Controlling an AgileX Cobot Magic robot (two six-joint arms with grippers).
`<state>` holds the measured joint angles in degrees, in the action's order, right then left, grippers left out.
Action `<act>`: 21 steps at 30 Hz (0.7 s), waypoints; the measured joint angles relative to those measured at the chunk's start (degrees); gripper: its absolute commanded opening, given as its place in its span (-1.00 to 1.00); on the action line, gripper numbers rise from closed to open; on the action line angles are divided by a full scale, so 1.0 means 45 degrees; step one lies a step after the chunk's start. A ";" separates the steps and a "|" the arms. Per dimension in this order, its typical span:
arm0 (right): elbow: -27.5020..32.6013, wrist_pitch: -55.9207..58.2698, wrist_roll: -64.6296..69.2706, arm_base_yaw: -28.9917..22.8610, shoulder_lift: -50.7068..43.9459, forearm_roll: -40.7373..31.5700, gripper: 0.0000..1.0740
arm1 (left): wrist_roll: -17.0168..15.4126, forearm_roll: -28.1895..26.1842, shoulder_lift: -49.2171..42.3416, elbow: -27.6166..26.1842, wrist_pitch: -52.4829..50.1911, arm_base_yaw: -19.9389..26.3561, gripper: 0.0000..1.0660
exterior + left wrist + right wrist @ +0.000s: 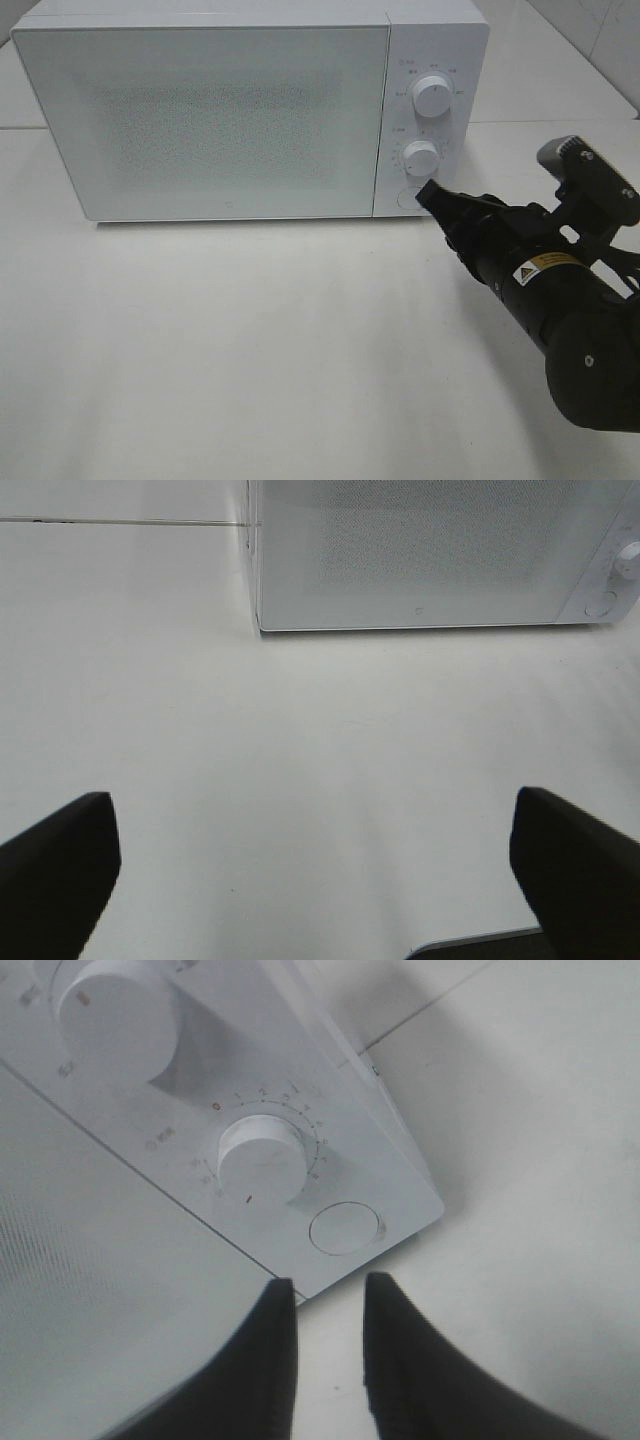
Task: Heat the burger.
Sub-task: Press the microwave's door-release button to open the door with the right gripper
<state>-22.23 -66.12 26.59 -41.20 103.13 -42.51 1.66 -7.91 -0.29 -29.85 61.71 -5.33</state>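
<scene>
the right gripper [328, 1285] is narrow, with only a small gap between its fingers, and it holds nothing. its tip is just in front of the round button [346, 1228], below the lower knob [262, 1155]. the left gripper [312, 810] is wide and holds nothing, above the desk [250, 350]. the microwave [230, 110] stands at the far edge of the desk with its door shut. the burger is not visible anywhere. i judge it may be inside, but the door hides this. whether heating has begun, i cannot tell.
</scene>
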 measured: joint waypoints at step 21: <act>-0.0293 0.0624 0.9498 0.0000 0.0522 -0.0127 -1.00 | 0.0000 0.0000 0.0000 0.0000 0.0000 0.0000 0.83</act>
<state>-23.55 -63.31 69.33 -41.20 105.48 -43.09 1.66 -7.91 -0.29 -29.85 61.71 -5.33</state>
